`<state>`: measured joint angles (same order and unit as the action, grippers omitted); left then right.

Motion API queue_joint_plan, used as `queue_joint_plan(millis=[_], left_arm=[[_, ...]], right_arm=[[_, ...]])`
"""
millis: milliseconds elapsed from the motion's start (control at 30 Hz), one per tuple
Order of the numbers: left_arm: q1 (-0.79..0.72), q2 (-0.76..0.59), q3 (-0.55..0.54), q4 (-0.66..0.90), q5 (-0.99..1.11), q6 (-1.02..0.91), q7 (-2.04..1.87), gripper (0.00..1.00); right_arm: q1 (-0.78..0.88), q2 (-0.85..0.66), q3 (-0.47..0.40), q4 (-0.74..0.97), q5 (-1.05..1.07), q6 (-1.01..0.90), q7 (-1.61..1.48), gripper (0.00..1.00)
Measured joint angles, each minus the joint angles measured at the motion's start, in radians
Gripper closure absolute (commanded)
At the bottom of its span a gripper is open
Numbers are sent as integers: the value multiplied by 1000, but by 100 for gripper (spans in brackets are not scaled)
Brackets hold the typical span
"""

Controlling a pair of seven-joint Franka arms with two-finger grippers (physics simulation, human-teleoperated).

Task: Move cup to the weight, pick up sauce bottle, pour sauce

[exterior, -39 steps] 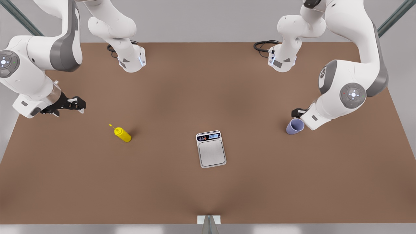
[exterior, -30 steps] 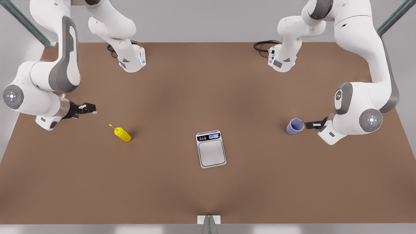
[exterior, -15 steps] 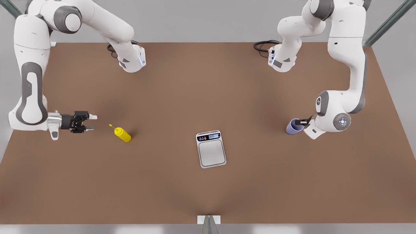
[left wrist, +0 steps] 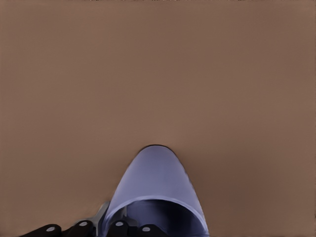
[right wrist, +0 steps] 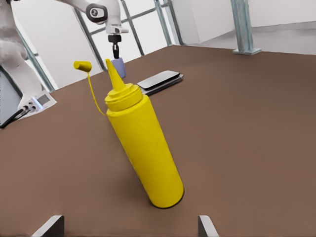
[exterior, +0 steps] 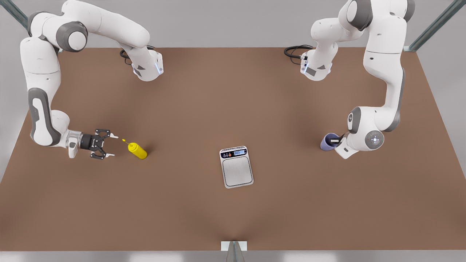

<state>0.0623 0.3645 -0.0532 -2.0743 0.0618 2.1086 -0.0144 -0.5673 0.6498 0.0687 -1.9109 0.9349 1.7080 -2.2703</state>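
Brown tabletop (exterior: 233, 102) under grey walls: right gripper (exterior: 111, 146) spread wide beside sauce bottle (exterior: 137, 150); left gripper (exterior: 336, 140) straddles cup (exterior: 326, 143) rim, grip unclear; weight (exterior: 236, 167) central.

Two glossy white arms are showing dark grey joint bands and round grey caps dotted with tiny lights, black cables are coiling at their bases, and the right gripper (exterior: 110, 146) and left gripper (exterior: 334, 140) are showing black bodies tipped with pale fingers (right wrist: 48, 227).
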Motion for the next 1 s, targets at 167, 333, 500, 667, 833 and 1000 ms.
queue_joint_plan(millis=[167,333,500,667,833,1000], left_arm=[[-51,-45,-6,90,-28,-26,2,79],[-301,209,-101,674,-39,-214,-80,79],[-459,450,-176,981,-41,-248,-232,79],[-582,555,-78,1103,-42,-238,-389,79],[-607,603,-70,1127,-51,-209,-511,79],[-609,627,-83,1128,-71,-167,-602,79]], right_arm=[[1,26,2,-14,53,3,-186,0],[13,40,10,-29,111,4,-324,0],[50,44,12,-47,138,6,-423,0],[93,50,12,-59,157,7,-498,0],[104,59,12,-59,171,8,-555,0],[111,68,12,-49,186,11,-598,0]])
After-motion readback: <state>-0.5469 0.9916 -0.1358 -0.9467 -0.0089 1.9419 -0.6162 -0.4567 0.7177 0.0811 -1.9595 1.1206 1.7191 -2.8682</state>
